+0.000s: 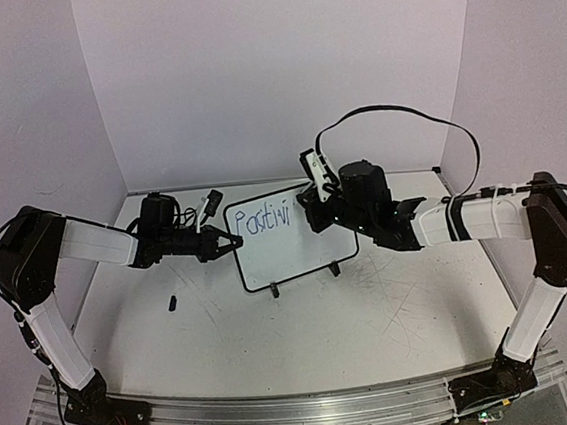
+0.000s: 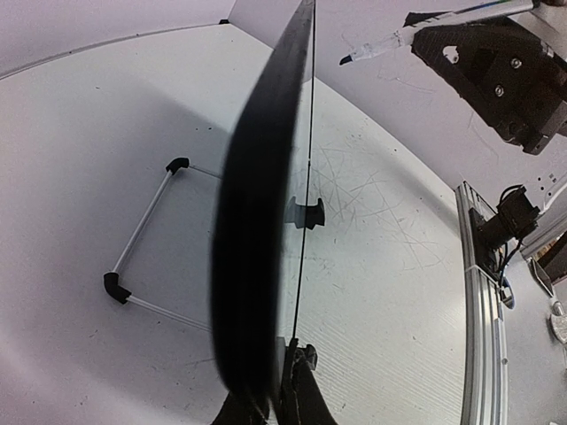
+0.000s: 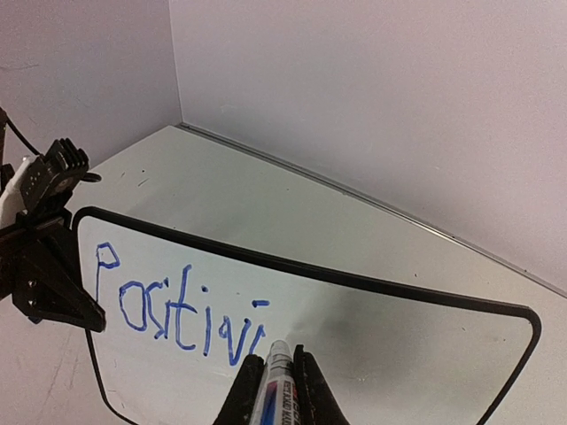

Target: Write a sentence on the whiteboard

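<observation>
The whiteboard (image 1: pixel 298 253) stands upright on its two black feet at mid table. My left gripper (image 1: pixel 228 244) is shut on its left edge. In the left wrist view the whiteboard (image 2: pixel 261 221) runs edge-on up from that gripper (image 2: pixel 285 394). The sentence (image 1: pixel 264 219) reads "Positivi" in blue along the top, with a loose dash above the last letter. My right gripper (image 1: pixel 313 206) is shut on a blue marker (image 3: pixel 280 376). In the right wrist view its tip sits at the whiteboard (image 3: pixel 407 354), just right of the sentence (image 3: pixel 177 310), between the right gripper (image 3: pixel 276 382) jaws.
A small black cap (image 1: pixel 172 304) lies on the table left of the board. A thin white-rod frame with black corners (image 2: pixel 142 239) shows behind the board. The walls close in at the back and sides. A metal rail (image 1: pixel 283 411) runs along the near edge.
</observation>
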